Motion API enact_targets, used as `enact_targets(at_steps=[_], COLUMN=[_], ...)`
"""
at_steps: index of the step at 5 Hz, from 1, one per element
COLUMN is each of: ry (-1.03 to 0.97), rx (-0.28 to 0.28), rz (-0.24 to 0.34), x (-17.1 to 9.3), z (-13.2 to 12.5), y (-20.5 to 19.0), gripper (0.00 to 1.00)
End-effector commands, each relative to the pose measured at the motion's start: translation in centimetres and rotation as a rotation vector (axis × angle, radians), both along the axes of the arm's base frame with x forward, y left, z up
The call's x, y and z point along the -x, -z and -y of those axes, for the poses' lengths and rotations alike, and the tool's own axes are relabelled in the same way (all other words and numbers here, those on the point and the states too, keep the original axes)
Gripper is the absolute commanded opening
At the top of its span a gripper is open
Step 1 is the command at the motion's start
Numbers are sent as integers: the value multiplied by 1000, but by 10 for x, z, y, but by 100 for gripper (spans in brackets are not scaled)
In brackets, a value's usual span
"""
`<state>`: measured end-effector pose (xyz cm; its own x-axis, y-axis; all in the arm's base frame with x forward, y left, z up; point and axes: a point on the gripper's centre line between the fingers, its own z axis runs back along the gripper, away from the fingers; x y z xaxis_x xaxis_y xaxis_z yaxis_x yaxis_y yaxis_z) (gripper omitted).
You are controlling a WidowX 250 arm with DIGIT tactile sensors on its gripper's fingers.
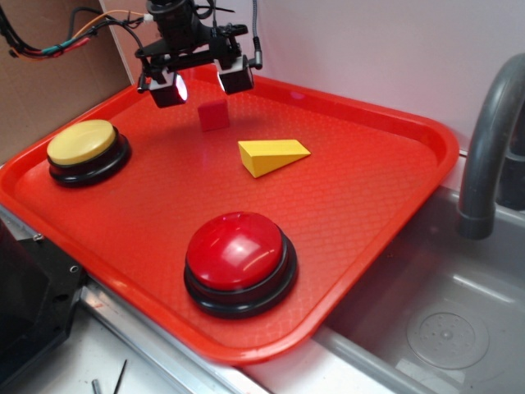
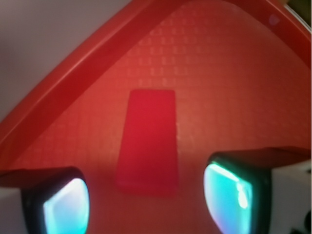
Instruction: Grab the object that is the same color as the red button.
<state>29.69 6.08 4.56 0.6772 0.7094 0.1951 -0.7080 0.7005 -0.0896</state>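
- Exterior view: gripper (image 1: 203,82) hangs at upper centre of frame over the far part of the red tray (image 1: 394,197), fingers spread wide, nothing held.
- The dark-red cube (image 1: 214,115) sits on the tray just below the gripper in frame, roughly between the two pads and apart from both.
- Wrist view: cube (image 2: 148,141) sits centre frame, between the two fingertips (image 2: 66,204) at lower left and lower right, reaching further up-frame than they do. No contact visible.
- Cube looks stretched vertically in the wrist view; likely perspective, so treat it as having no real long axis.
- Red button (image 1: 238,256) at lower centre of the exterior frame, well apart. Yellow wedge (image 1: 272,155) is right of the cube, near but clear of the pads.
- Judgement: alignment looks good; next move is mostly a straight descent, then close.
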Motion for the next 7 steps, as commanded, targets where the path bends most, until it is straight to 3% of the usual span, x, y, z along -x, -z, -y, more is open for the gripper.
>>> enact_targets(at_steps=[1, 3, 4, 6, 7], ry=[-20, -63, -37, 101, 287], rx=[-10, -10, -10, 17, 69], rz=[4, -89, -67, -1, -39], x=[-3, -11, -8, 4, 19], z=[-16, -18, -16, 5, 26], y=[0, 19, 12, -38, -82], gripper=[100, 100, 0, 0, 0])
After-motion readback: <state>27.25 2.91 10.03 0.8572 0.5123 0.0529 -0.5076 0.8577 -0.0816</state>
